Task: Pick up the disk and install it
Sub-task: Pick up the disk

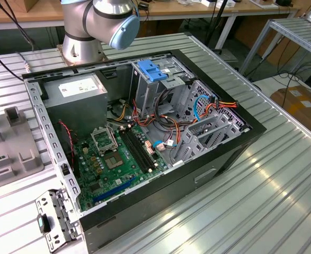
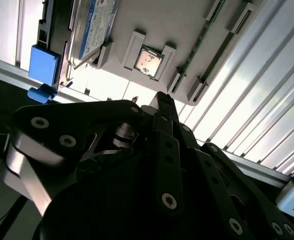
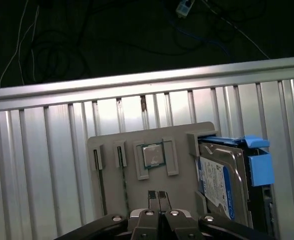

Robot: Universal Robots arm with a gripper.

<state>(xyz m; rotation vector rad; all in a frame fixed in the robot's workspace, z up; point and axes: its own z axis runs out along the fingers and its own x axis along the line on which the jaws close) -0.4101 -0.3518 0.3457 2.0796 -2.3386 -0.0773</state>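
While its two black fingers are pressed together tip to tip with nothing between them, the gripper (image 3: 158,196) hangs above a grey holder plate (image 3: 116,137) that lies on the ribbed metal table (image 3: 36,150). In the first wrist view the closed tips sit over bare plate, near a small square processor chip (image 3: 152,155) seated in a raised frame, and apart from the disk (image 3: 218,181).

The disk rests in the slot at one end of the same plate, just beside the chip's frame, with its white and blue label facing the camera. A blue plastic carrier (image 3: 259,167) runs along its outer edge and ends in a square tab that juts past the plate. The second wrist view shows the same layout from behind the fingers: the disk (image 2: 94,25), the blue tab and the chip (image 2: 149,61) all lie beyond the closed tips. Two narrow slots (image 3: 109,157) stand on the far side of the chip from the disk.

In the exterior view an open computer case (image 1: 219,153) lies on the table with its green circuit board (image 1: 113,159) exposed. A grey power box (image 1: 76,100) and a metal cage topped by a blue bracket (image 1: 151,70) stand inside it, and the arm's base (image 1: 83,45) stands behind it.
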